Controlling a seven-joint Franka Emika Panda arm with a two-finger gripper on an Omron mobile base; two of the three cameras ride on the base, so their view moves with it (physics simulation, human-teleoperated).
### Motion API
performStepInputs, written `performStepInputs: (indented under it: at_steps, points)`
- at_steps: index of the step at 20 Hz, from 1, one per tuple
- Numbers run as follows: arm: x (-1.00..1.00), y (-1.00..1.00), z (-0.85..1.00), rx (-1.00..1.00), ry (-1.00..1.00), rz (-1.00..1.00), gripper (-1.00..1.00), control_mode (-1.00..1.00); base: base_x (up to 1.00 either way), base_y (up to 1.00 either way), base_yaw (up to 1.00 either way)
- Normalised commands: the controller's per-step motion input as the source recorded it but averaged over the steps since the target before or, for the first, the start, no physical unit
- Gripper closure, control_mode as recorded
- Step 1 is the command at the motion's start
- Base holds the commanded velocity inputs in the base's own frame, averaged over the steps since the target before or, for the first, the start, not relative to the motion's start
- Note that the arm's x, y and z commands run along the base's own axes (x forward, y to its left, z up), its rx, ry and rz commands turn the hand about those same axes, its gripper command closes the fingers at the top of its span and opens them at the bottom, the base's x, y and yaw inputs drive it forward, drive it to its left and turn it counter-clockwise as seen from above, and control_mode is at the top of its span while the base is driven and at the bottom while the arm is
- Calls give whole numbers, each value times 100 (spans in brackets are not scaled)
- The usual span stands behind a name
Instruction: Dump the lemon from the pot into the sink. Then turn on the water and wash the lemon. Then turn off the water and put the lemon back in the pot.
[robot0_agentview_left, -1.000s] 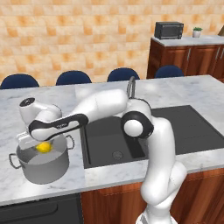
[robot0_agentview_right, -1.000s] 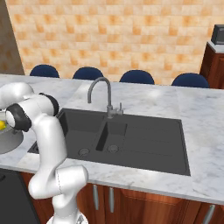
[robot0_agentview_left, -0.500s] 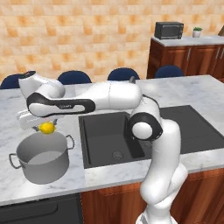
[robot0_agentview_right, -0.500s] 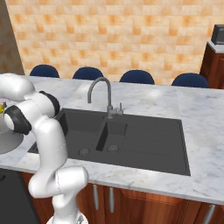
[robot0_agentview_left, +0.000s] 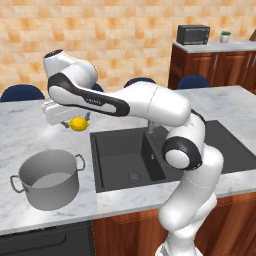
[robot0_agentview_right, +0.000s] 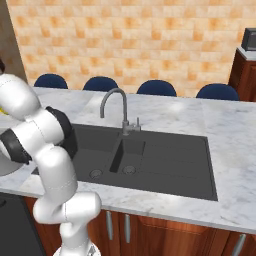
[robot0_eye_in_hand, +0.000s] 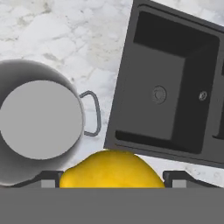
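The gripper (robot0_agentview_left: 76, 123) hangs above the marble counter (robot0_agentview_left: 30, 135), between the pot (robot0_agentview_left: 47, 178) and the sink's (robot0_agentview_left: 125, 155) left rim, jaws closed on the one lemon (robot0_agentview_left: 78, 124) — lifted clear of both. One pot stands upright with its pale inside bare; two dark basins lie open beside one faucet (robot0_agentview_right: 117, 107).

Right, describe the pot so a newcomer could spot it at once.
Start at the dark sink sunk into the marble counter. On the counter just left of it stands the pot, off to the side of the gripper that holds the lemon. It is the grey metal vessel with two loop handles and nothing inside.
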Motion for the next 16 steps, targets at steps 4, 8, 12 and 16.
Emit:
performStepInputs:
  at_steps: [4,8,12,16]
  points:
    - [-2,-100,-2,5,0,-15,100,-100,0,0,0]
    - [-9,-100,-4,11,0,-15,100,-100,0,0,0]
    - [-26,-95,-2,6,-2,-12,100,-100,0,0,0]
    - [-18,-47,-7,0,-5,-10,100,-100,0,0,0]
